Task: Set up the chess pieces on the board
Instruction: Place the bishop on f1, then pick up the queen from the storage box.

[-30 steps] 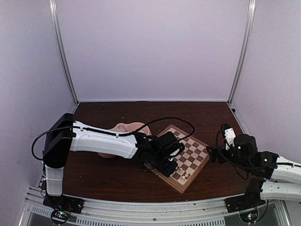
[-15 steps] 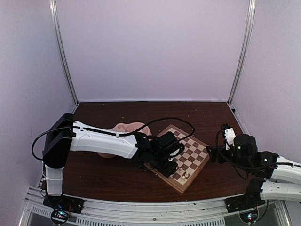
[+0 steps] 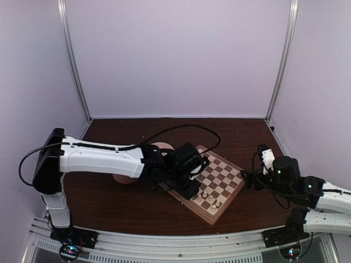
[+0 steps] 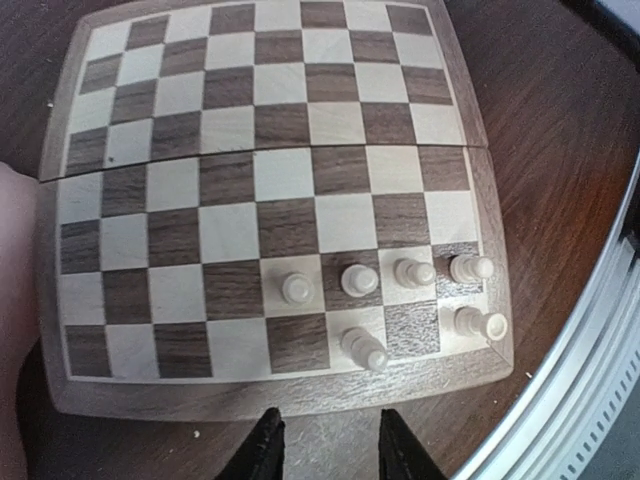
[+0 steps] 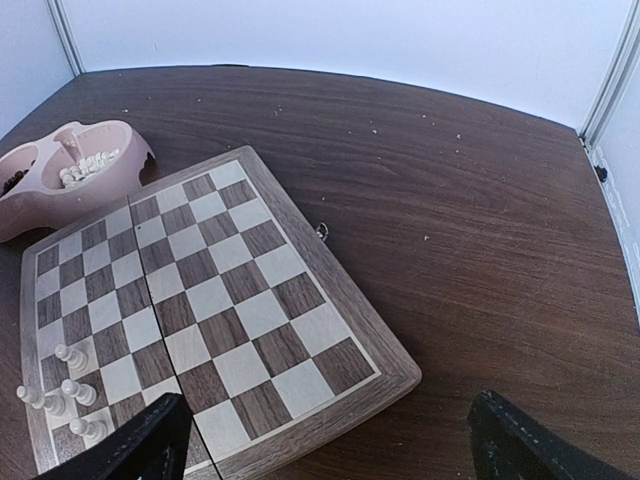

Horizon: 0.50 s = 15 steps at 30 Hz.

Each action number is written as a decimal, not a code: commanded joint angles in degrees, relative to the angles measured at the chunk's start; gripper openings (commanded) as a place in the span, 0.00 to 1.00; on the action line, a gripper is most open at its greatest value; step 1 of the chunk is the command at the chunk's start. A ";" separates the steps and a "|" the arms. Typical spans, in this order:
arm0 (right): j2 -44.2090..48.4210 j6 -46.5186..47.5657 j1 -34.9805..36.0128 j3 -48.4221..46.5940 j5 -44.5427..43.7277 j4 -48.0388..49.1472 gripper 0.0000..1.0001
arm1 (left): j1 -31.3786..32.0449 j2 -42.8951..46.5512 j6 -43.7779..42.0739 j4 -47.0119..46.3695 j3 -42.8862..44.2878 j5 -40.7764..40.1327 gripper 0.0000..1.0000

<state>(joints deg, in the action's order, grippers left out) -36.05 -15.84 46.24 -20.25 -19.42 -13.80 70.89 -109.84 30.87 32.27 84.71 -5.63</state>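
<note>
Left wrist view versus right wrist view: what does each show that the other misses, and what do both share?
Left wrist only: the left tool, open and empty, and a clear count of six cream pieces, four in one row, two in the edge row. Right wrist only: the inside of the pink dish, spare pieces heaped in one bowl, and the wide-open right tool. Both: the board with cream pieces grouped at one corner.

The pincer [image 4: 328, 458] hangs at the board's [image 4: 250, 395] near rim, jaws apart with nothing between them. Six white pieces [image 4: 359, 280] stand just ahead, mostly to its right.
</note>
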 commanded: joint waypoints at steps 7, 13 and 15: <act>0.62 -0.23 -0.16 -0.62 0.45 0.95 1.00 | -13.12 10.08 -3.76 7.28 -0.45 0.05 0.33; 0.56 -0.16 -0.18 -0.58 0.60 0.99 1.00 | -22.63 6.93 -5.25 11.82 3.60 3.35 0.34; 0.51 -0.16 -0.14 -0.66 0.55 0.93 1.00 | -24.86 4.21 -5.97 13.90 6.23 3.19 0.33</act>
<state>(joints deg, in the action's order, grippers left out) -35.94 -15.84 46.24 -20.25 -19.31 -13.72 48.75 -101.82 27.27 42.02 86.19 -4.43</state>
